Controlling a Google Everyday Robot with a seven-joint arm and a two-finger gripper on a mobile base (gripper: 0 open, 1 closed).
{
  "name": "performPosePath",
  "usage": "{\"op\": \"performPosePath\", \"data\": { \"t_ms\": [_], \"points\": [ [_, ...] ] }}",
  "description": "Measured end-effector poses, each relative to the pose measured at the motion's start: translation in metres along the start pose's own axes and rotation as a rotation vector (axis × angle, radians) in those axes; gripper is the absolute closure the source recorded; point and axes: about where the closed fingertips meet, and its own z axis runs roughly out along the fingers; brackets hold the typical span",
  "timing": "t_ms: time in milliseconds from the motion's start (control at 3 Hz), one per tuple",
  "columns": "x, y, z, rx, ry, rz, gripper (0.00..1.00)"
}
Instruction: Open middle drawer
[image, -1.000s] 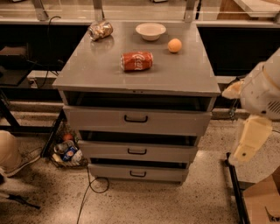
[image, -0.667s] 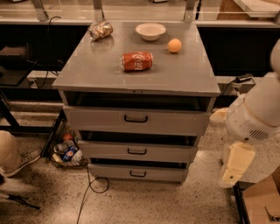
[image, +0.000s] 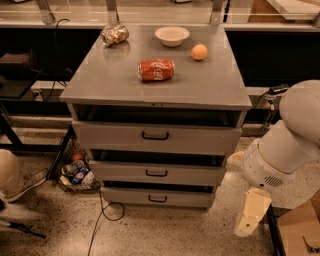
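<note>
Claw (image: 251, 216) low at right, near floor, hanging down, well apart from cabinet. Apart or together: fully apart.

Middle drawer (image: 195, 175) left of claw, between taller top drawer (image: 200, 139) and low bottom drawer (image: 190, 199). Small black handle (image: 156, 173) at centre.

Risks, judged:
- handles stacked close, so claw could hook wrong one
- bulky arm could clip cabinet's right corner
- jolt may roll red can (image: 156, 70) lying on surface (image: 100, 85)

Room: open floor near front; cable (image: 102, 217) at left.
</note>
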Motion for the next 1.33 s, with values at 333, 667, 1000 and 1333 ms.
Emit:
{"op": "performPosePath", "data": {
  "t_ms": [333, 667, 1000, 1333],
  "points": [
    [0.001, -0.002, 0.025, 0.008, 0.005, -0.007, 0.00],
    [0.007, -0.017, 0.077, 0.013, -0.012, -0.013, 0.00],
    [0.006, -0.036, 0.138, -0.008, -0.095, 0.001, 0.00],
    [0.006, -0.037, 0.142, -0.008, -0.093, 0.002, 0.00]
  ]
}}
